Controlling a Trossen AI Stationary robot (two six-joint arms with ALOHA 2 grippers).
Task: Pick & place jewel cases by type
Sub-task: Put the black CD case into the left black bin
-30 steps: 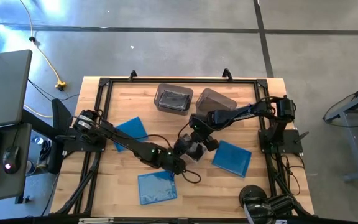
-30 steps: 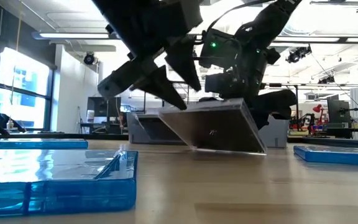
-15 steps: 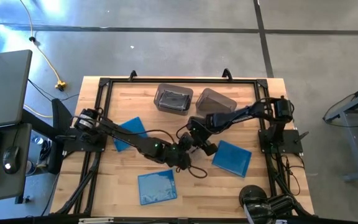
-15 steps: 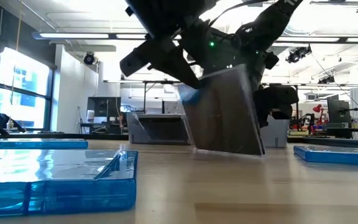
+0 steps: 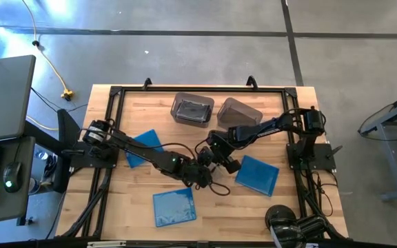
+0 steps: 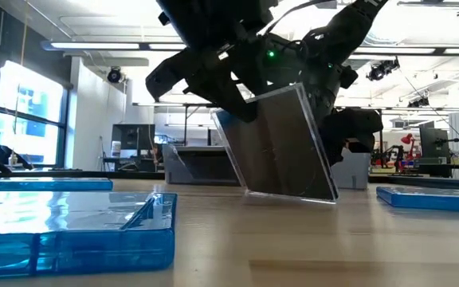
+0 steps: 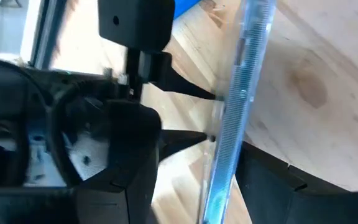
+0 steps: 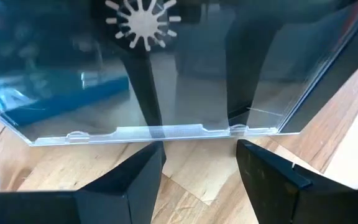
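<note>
Wooden tabletop (image 5: 233,207) carries two translucent grey bins (image 5: 178,103) (image 5: 227,103) side by side at its far edge. Jewel cases counted in view: five.

Three blue cases lie flat and well apart: one plain on the left (image 5: 143,145), one cloud-patterned near the front edge (image 5: 174,207), and one plain on the right (image 5: 257,173). One dark case (image 5: 193,110) lies inside the left bin. Contents of the right bin cannot be told.

The fifth, a dark clear-edged case (image 6: 281,143), stands tilted at the tabletop's centre with its lower edge on the wood.

Left claw (image 5: 202,176) is at this case with fingers spread wide; the case passes edge-on between them, not clamped. Right claw (image 5: 216,157) meets it from the opposite side, fingers (image 8: 135,174) likewise wide apart, tips at the case's clear edge, gripping nothing.
</note>
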